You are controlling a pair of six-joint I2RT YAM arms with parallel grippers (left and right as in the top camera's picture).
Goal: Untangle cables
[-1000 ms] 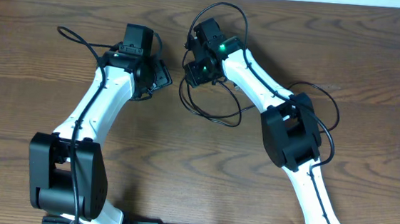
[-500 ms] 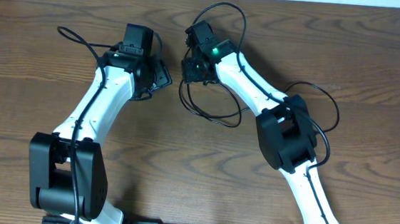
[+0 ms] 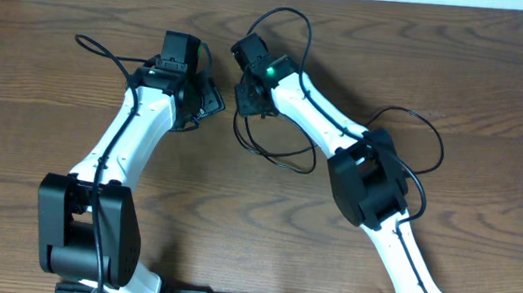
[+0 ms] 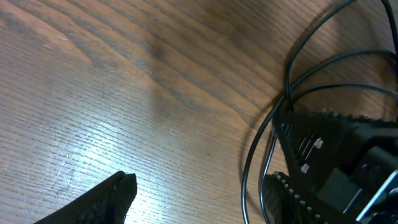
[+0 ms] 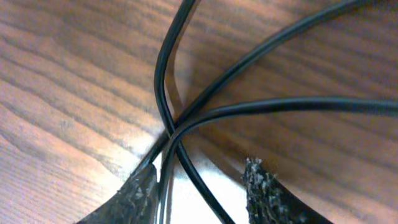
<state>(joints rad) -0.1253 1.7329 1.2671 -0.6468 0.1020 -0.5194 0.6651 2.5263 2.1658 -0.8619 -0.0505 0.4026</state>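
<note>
Left gripper [image 3: 211,98] held well above wooden table [image 3: 43,73], jaws wide, nothing between them. Black cables [image 5: 171,124] lie in loose loops on the wood just right of it, strands crossing. Right gripper [image 5: 202,186] straddles that crossing, jaws partly apart, not clamped.

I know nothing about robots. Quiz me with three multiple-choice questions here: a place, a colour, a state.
1. Where do the cables lie?
A) at the table's right edge
B) under the right gripper
C) on the left arm's base
2. Their colour?
A) red
B) black
C) yellow
3. The right gripper's fingers are:
A) apart, astride crossing strands
B) pressed together
C) out of view
Answers: B, the overhead view shows loops beneath it; B, every strand is black; A, the right wrist view shows a gap with strands inside.
</note>
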